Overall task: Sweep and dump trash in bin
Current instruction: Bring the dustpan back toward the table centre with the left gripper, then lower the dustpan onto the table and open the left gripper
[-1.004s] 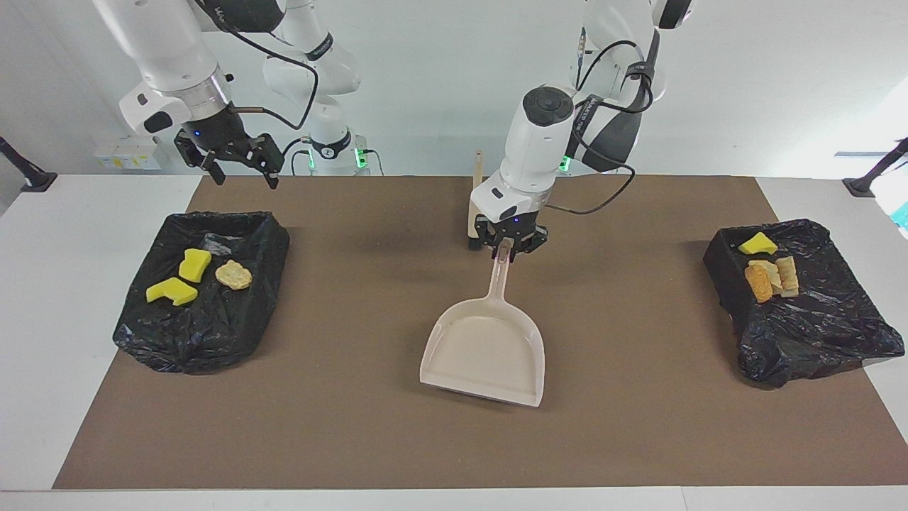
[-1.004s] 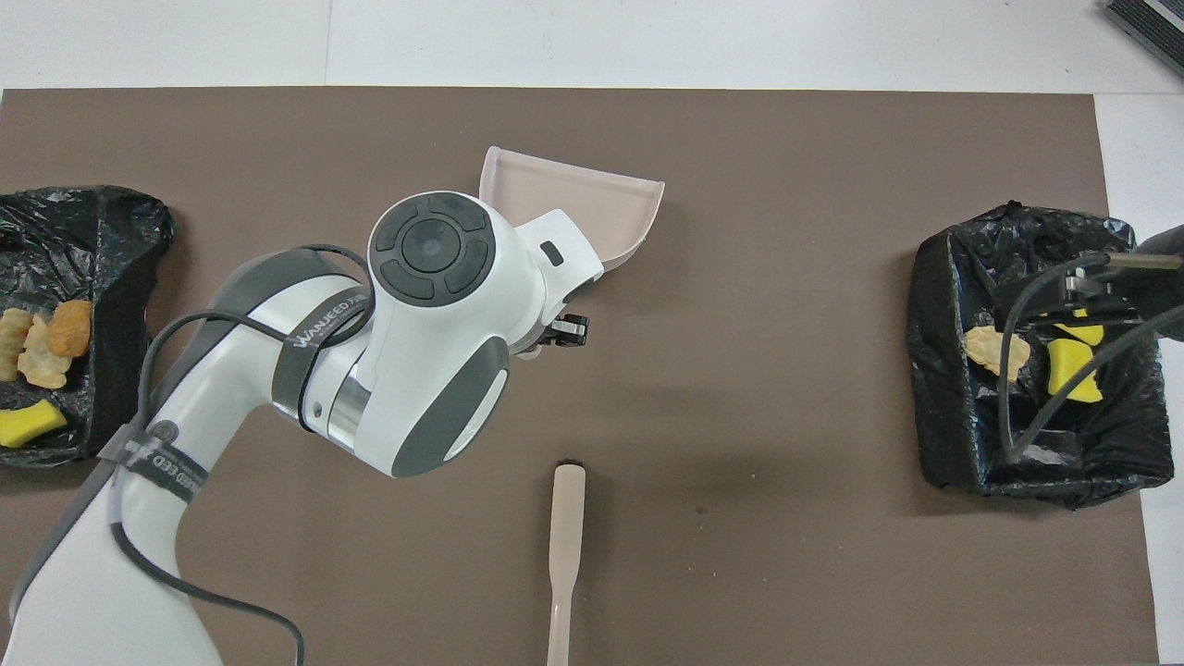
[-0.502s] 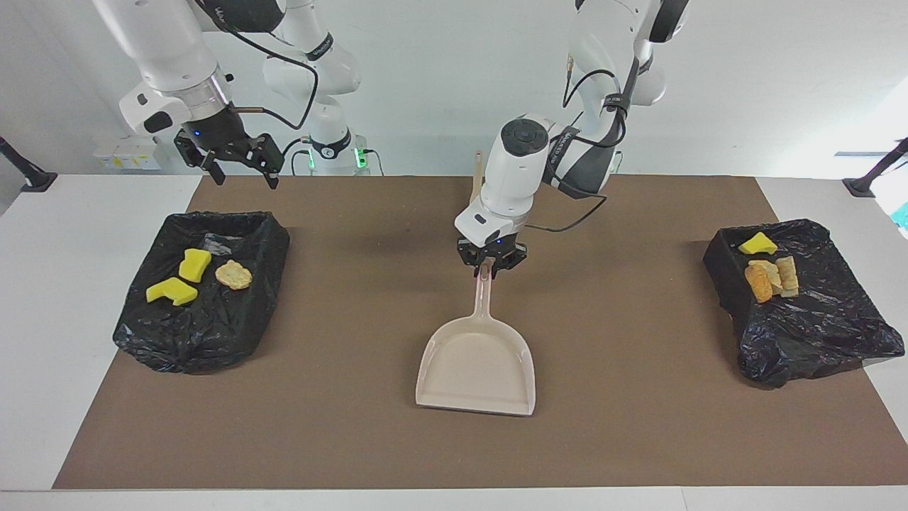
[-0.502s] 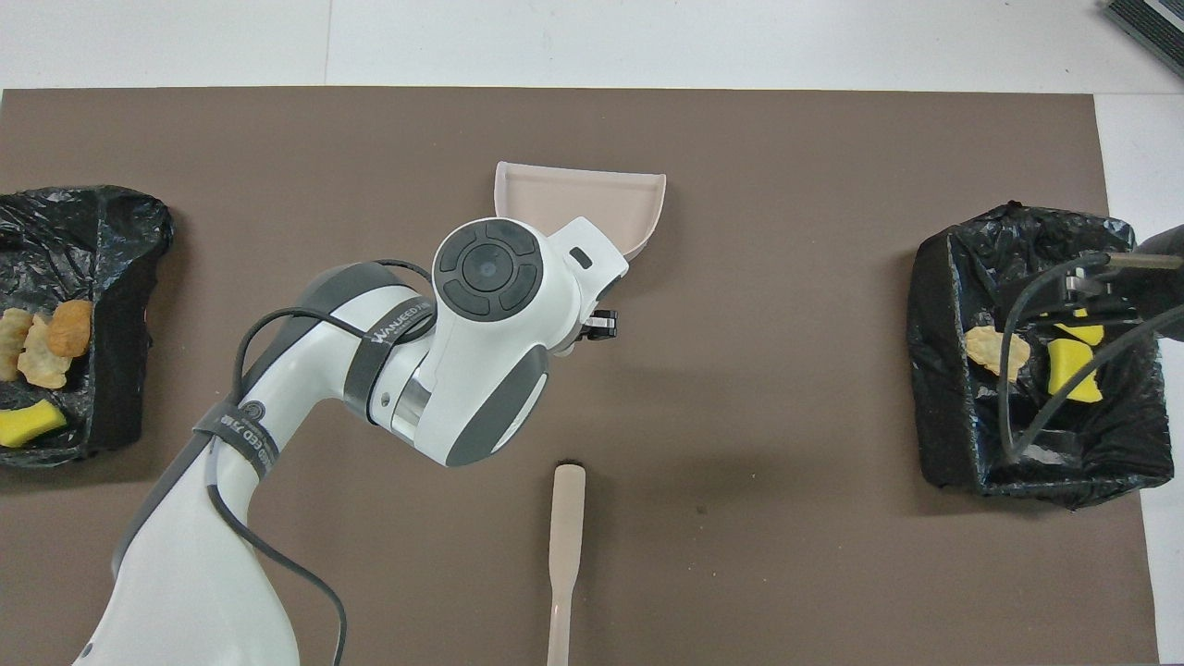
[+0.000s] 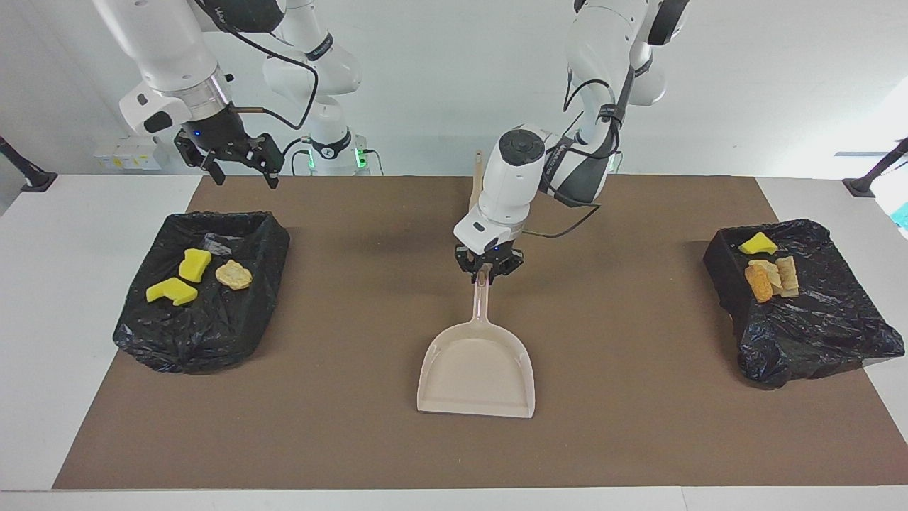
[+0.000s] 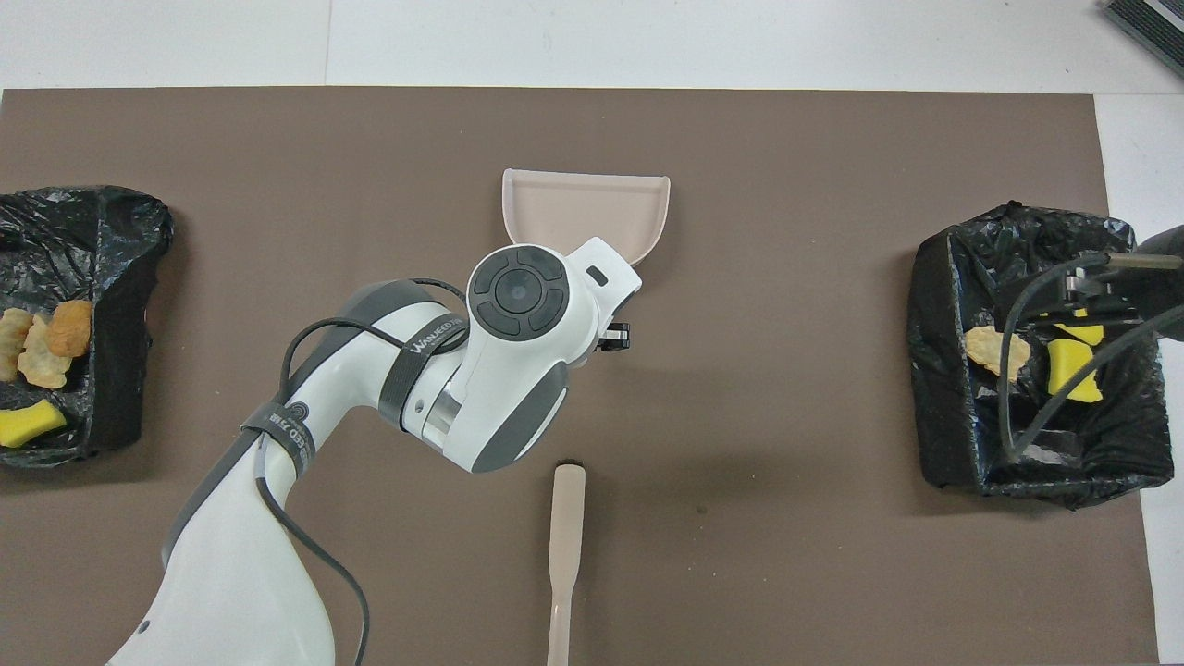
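Starting nearest our bases: the brush [image 6: 565, 546] lies on the brown mat [image 5: 638, 426] between the arms, handle pointing toward us, nobody touching it — parked because no loose scraps show on the mat.

Our left gripper [image 5: 486, 271] is clamped on the end of the dustpan [image 5: 477, 372] handle, mid-table. Pan is tilted, handle still held up off the mat, mouth facing away from us, and looks empty. Gripping the very end of the handle gives us max lever for tipping; now it probably just lets us set the pan down square.

Our right gripper [image 5: 237, 165] hangs with fingers spread, holding nothing, up by the bin at its end; that arm is waiting.

All the trash [image 5: 191, 273] is binned: three pieces in the right-end bin [image 5: 206, 333], four in the left-end bin [image 5: 816, 333]. We'd call the job basically done; what's left is setting down and releasing the pan.
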Motion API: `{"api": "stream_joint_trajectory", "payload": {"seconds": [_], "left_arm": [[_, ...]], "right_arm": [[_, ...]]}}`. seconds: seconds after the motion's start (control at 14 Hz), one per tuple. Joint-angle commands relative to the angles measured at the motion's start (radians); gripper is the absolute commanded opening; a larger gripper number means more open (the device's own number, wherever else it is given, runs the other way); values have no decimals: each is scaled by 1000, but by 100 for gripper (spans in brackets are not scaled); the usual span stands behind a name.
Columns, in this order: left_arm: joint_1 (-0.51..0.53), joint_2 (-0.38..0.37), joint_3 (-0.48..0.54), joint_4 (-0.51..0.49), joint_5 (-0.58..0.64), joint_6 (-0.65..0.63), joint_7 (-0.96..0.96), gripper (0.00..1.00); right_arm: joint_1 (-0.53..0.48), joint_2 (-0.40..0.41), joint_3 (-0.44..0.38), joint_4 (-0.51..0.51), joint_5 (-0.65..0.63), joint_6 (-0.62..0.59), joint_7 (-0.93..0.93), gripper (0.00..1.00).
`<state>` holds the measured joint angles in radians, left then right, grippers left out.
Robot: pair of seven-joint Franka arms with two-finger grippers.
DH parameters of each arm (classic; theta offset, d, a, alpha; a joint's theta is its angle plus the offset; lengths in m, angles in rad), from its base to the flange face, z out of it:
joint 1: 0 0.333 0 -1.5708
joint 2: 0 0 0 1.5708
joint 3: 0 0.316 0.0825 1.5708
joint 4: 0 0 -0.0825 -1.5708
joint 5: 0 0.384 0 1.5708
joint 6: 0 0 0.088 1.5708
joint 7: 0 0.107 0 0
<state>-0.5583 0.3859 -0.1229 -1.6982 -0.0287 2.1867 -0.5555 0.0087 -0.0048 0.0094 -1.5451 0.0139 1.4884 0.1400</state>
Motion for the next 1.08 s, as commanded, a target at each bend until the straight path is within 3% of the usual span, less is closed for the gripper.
{"api": "stream_joint_trajectory", "payload": {"seconds": [0.0,0.29,0.36,0.65,1.0], "left_arm": [[-6,-5,17,-9,4,15,2,59],[9,-12,17,-12,4,10,0,82],[17,-19,20,-12,4,5,3,100],[83,-59,26,-6,3,-39,243,100],[207,-174,25,-1,-2,-129,259,100]], "right_arm": [[-6,-23,1,-30,14,26,9,100],[-6,-23,1,-30,15,26,9,100],[-6,-23,1,-30,15,26,9,100],[-6,-23,1,-30,14,26,9,100],[-6,-23,1,-30,15,26,9,100]]}}
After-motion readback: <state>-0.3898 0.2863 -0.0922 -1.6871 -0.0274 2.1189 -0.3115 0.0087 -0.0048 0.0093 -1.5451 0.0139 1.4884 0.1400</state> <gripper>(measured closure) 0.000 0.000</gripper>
